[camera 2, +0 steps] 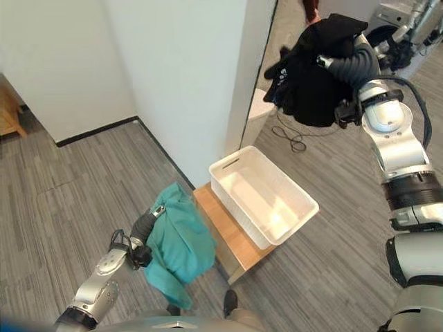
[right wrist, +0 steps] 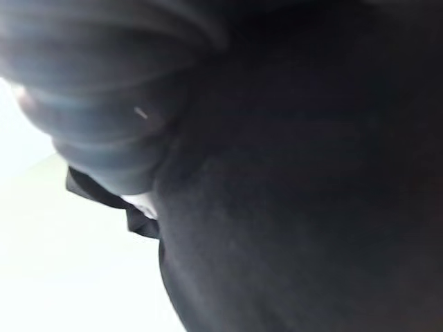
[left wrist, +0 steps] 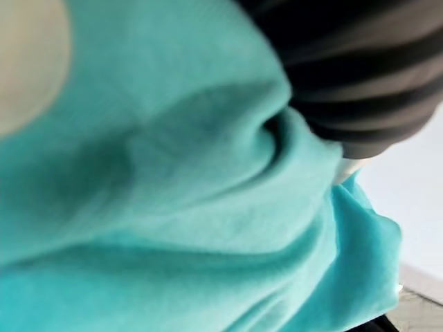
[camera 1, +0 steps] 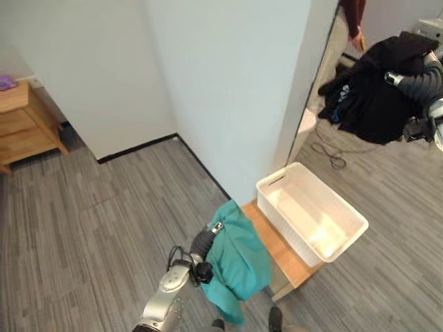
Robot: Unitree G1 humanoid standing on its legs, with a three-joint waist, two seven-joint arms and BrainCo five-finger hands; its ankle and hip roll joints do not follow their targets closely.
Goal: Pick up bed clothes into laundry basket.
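A teal cloth (camera 1: 239, 259) hangs in a bunch from my left hand (camera 1: 203, 243), low down and just left of the low wooden bench (camera 1: 278, 254). The same teal cloth (left wrist: 173, 207) lies pressed against the hand's dark cover in the left wrist view. My right hand (camera 2: 349, 66) is raised high at the far right with a black garment (camera 2: 311, 76) draped over it, well above and beyond the basket. The black garment (right wrist: 311, 207) covers that hand in its wrist view. A white laundry basket (camera 1: 287, 232) stands empty on the bench.
A white wall corner juts out right behind the bench and basket. A wooden nightstand (camera 1: 24, 124) stands at the far left. A person (camera 1: 353, 21) stands past the wall at the top right. Grey plank floor lies open to the left.
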